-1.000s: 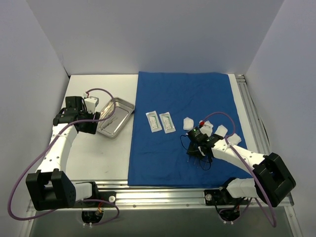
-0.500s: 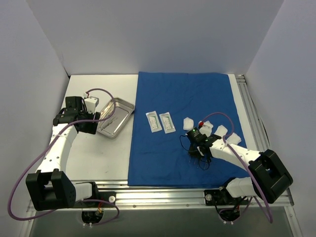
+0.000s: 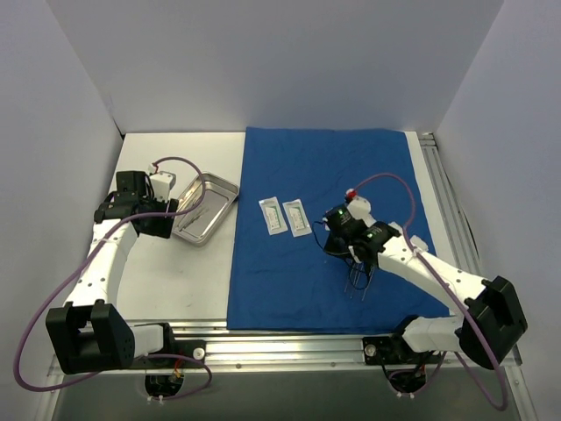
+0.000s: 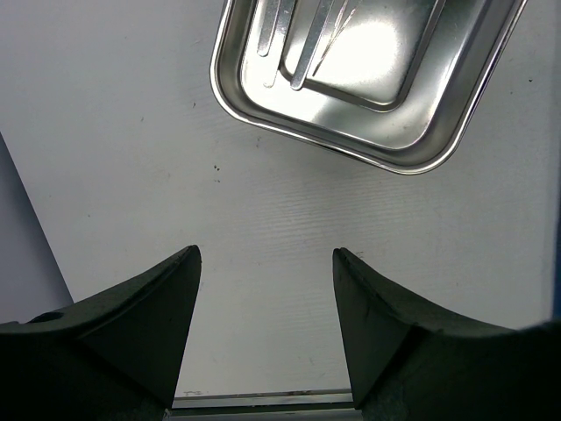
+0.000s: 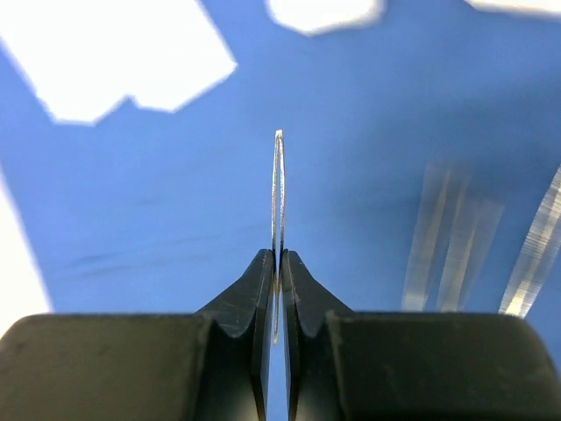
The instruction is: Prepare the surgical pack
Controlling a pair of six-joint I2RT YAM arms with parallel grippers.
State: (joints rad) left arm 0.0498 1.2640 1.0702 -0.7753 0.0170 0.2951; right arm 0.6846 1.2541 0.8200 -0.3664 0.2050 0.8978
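Observation:
The royal-blue drape [image 3: 324, 171] lies spread flat, with two white sachets [image 3: 286, 217] on its left half. My right gripper [image 3: 358, 261] [image 5: 279, 256] is shut on a thin metal instrument [image 5: 279, 184], seen edge-on above the cloth. More instruments [image 5: 443, 237] show as blurred streaks on the drape beside it. White gauze pieces [image 5: 114, 61] lie beyond, partly hidden under the arm in the top view. The steel tray [image 3: 206, 209] [image 4: 368, 156] rests on the table left of the drape and holds instruments [image 4: 307, 44]. My left gripper [image 3: 168, 221] [image 4: 266, 256] stands open just short of the tray's near rim, holding nothing.
White walls close the table at the back and both sides. A metal rail [image 3: 443, 202] runs along the right edge of the drape. A purple cable [image 3: 390, 189] loops above the right wrist.
The right gripper has shut on the thin instrument and moved up and left over the drape. The left arm and the tray have not moved.

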